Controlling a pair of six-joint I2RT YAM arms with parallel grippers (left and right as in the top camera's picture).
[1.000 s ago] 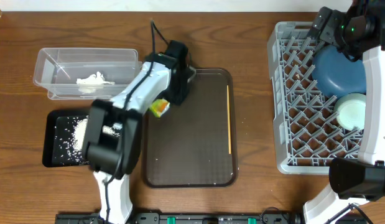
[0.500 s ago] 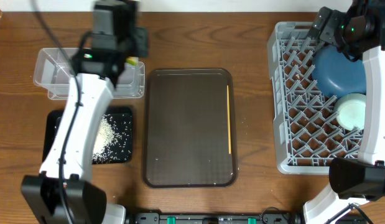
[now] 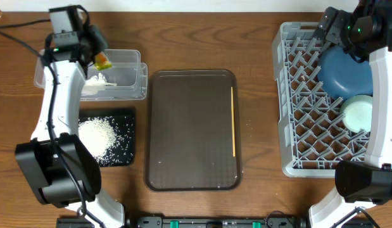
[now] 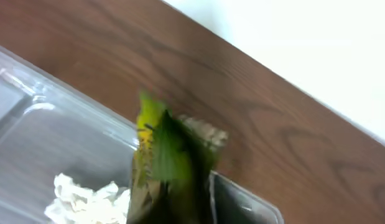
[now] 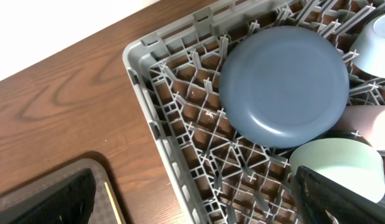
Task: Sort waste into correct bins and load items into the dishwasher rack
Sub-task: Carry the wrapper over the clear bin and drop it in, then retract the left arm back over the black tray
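My left gripper is opening to let go of the yellow-green wrapper over the back right part of the clear tub. The wrapper shows in the lower middle of the left wrist view, above the crumpled tissue lying in the tub. The rice heap lies in the black tray. The wooden stick lies on the brown tray. The grey rack holds the dark-blue dish, the mint bowl, a light-blue bowl and a pink cup. My right gripper hangs open and empty over the rack's back.
The brown serving tray lies in the middle between the bins and the rack. The black tray sits directly in front of the clear tub at the left. The rack's front half has free peg rows.
My left arm swung from the brown tray back and left to over the clear tub, carrying the wrapper. The rice in the black tray is uncovered. The right arm has not moved.
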